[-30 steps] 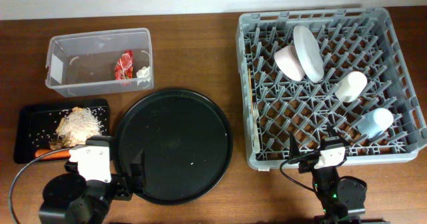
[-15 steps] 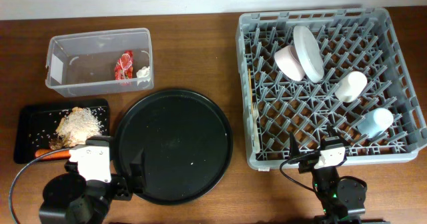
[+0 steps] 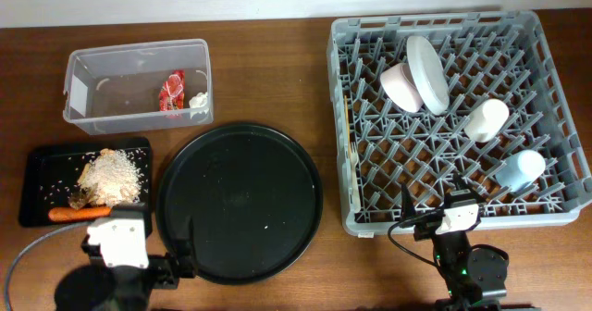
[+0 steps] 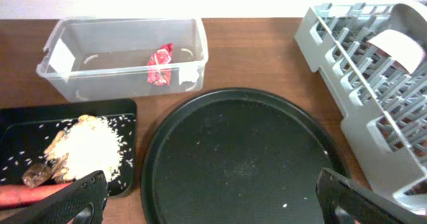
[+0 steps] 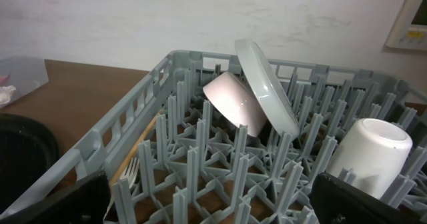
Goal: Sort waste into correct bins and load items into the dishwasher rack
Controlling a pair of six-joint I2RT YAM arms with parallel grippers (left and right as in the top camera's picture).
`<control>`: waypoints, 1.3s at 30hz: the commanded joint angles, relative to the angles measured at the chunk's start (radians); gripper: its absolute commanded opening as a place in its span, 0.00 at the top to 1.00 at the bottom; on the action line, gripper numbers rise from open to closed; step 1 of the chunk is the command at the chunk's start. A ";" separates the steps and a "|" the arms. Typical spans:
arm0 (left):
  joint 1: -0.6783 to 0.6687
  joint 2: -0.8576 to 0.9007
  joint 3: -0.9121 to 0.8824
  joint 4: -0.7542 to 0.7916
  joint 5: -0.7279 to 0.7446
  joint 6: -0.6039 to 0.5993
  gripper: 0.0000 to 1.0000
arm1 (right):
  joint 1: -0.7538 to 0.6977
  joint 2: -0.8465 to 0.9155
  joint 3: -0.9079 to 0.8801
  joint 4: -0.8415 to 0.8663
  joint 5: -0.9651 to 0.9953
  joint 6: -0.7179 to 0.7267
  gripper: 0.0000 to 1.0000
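The clear tub (image 3: 134, 84) holds a red wrapper (image 3: 171, 91) and a white wad (image 3: 198, 99). In the shallow black tray (image 3: 37, 167) lie beige food scraps (image 3: 111, 174), a brown lump (image 3: 76, 198) and an orange carrot (image 3: 79, 213). The grey rack (image 3: 425, 22) carries a plate (image 3: 427, 72), bowl (image 3: 401, 84), white cup (image 3: 487, 119), pale-blue cup (image 3: 520, 169), fork (image 3: 352, 154) and chopstick (image 3: 349, 135). My left gripper (image 4: 212, 197) hangs open and empty over the near table edge. My right gripper (image 5: 213, 201) is open and empty at the rack's near wall.
A large round black tray (image 3: 240, 200) lies in the middle, with a few crumbs on it. It sits between the two bins and the rack. A wall runs along the far side of the table.
My left arm has drawn back toward the near table edge, uncovering the carrot. The right arm has not moved.
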 commanded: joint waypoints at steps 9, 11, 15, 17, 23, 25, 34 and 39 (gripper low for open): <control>0.001 -0.359 -0.674 0.625 -0.055 0.005 0.01 | 0.004 -0.011 -0.005 -0.006 0.013 -0.003 0.01; 0.001 -0.381 -0.776 0.798 -0.055 0.005 0.01 | 0.004 -0.011 -0.005 -0.006 0.013 -0.003 0.01; 0.000 -0.380 -0.937 1.105 -0.119 0.005 0.01 | 0.004 -0.011 -0.005 -0.006 0.013 -0.003 0.01; 0.001 -0.380 -0.932 1.051 -0.162 0.012 0.01 | 0.004 -0.011 -0.005 -0.006 0.013 -0.003 0.01; 0.001 -0.380 -0.931 0.961 -0.080 0.012 0.01 | 0.004 -0.011 -0.005 -0.006 0.013 -0.003 0.01; 0.001 -0.379 -0.931 0.961 -0.080 0.012 0.01 | 0.004 -0.011 -0.005 -0.006 0.013 -0.003 0.01; 0.001 -0.379 -0.931 0.961 -0.080 0.012 0.01 | 0.004 -0.011 -0.005 -0.005 0.013 -0.003 0.01; 0.001 -0.379 -0.931 0.961 -0.080 0.012 0.01 | 0.004 -0.011 -0.005 -0.006 0.013 -0.003 0.01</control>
